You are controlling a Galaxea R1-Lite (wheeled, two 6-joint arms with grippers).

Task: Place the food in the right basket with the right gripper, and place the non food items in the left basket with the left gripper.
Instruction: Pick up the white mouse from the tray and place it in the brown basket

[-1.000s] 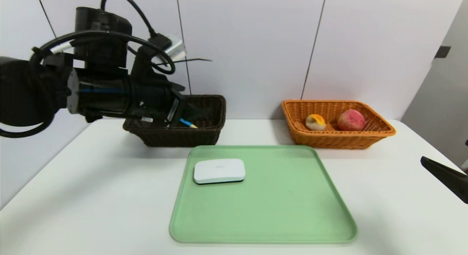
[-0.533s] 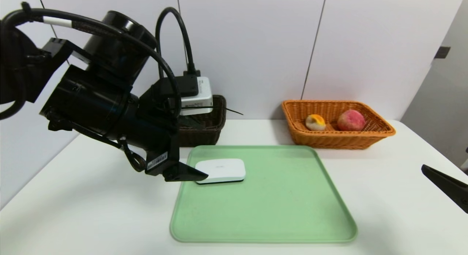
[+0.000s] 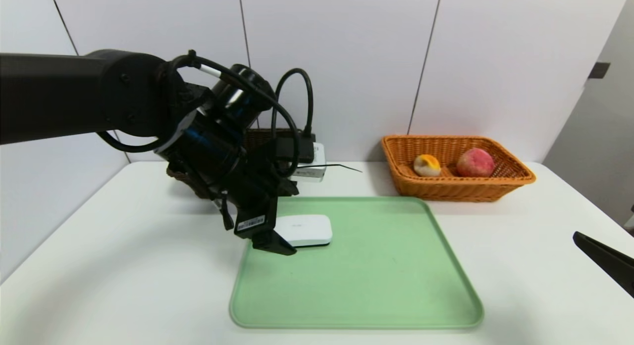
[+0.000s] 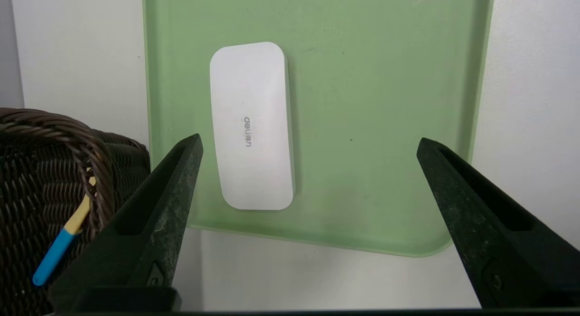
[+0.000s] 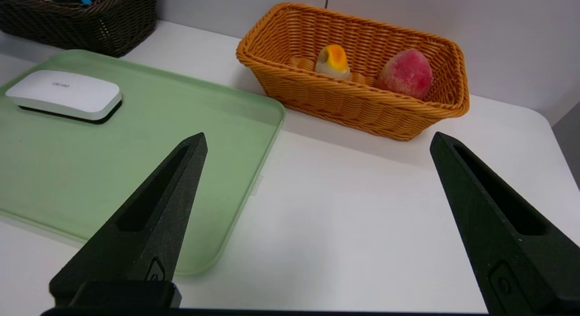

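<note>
The white box (image 3: 303, 229) (image 4: 251, 125) lies flat at the far left of the green tray (image 3: 371, 285). My left gripper (image 3: 277, 238) (image 4: 309, 139) hangs open well above the tray's left edge; the box lies beyond its tips, close to one finger (image 4: 176, 193). The dark brown left basket (image 3: 257, 137) (image 4: 41, 171) holds the yellow spoon with its blue handle (image 4: 63, 239). The peach (image 3: 475, 162) (image 5: 404, 74) and the bun (image 3: 427, 165) (image 5: 333, 61) sit in the orange right basket (image 3: 455, 189). My right gripper (image 3: 602, 258) (image 5: 318, 136) stands open and empty at the table's right edge.
The left arm's black body and cables cover most of the dark basket in the head view. The white wall stands close behind both baskets. Bare white table (image 3: 124, 266) surrounds the tray on the left, front and right.
The left arm has swung from over the dark basket forward and down to well above the tray's left edge by the white box. The right arm has barely moved.
</note>
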